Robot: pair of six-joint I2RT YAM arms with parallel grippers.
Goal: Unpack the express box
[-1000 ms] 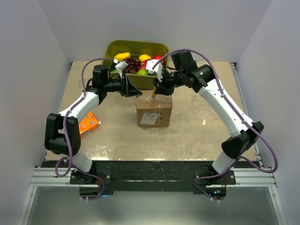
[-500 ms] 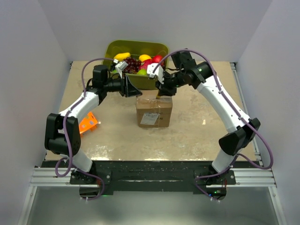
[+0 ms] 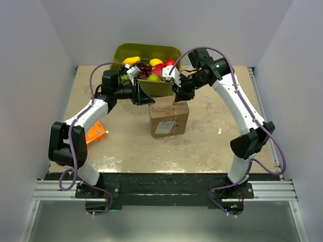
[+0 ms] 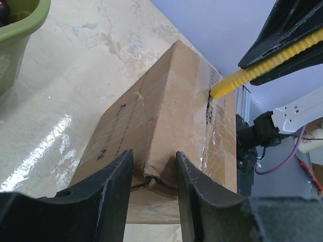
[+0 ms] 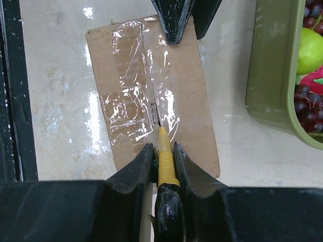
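Sitting mid-table: the express box, upright, white label facing the arm bases, taped flaps facing up. Orange package is lying well to the box's left, a bit nearer the bases.

Right gripper is hanging over the box's top, near its right edge. Its jaws are clamping tight on a yellow cutter, with no gap showing. The cutter tip is resting in the taped centre seam, and the tape is looking wrinkled and torn around it.

Left gripper is reaching in at the box's far left edge, opposite the cutter. Its jaws are standing narrowly parted, with the box's top edge showing in the gap between the fingers. Can't tell whether they're actually pinching the cardboard or just straddling it.

Green bin is standing just behind the box, holding fruit.
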